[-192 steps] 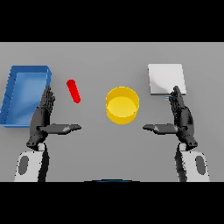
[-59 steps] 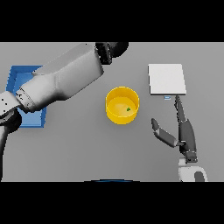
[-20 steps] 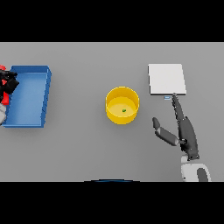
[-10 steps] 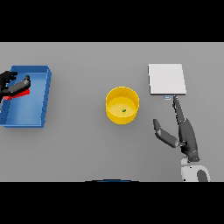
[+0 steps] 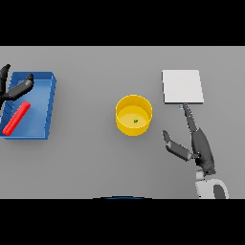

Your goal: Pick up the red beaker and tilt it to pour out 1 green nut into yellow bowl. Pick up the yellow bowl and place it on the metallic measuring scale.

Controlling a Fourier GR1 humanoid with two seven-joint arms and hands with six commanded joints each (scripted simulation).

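The yellow bowl [image 5: 134, 115] stands at the table's middle with one green nut [image 5: 136, 121] inside it. To its right and a little farther back lies the metallic scale [image 5: 182, 86], a flat pale square. The red beaker [image 5: 16, 117] lies on its side inside the blue bin [image 5: 44, 108] at far left. My left hand [image 5: 15, 89] is above the bin's far left corner, open, its fingers spread and apart from the beaker. Right of the bowl and nearer to me, my right hand [image 5: 200, 145] is open, its fingers pointing toward the scale and its thumb toward the bowl.
The blue bin has raised walls and sits at the table's left edge. Grey tabletop [image 5: 91, 162] stretches between the bin, the bowl and the scale.
My left hand has let go of the red beaker, which now lies in the blue bin. That hand has opened and pulled up and left. The right hand has barely moved.
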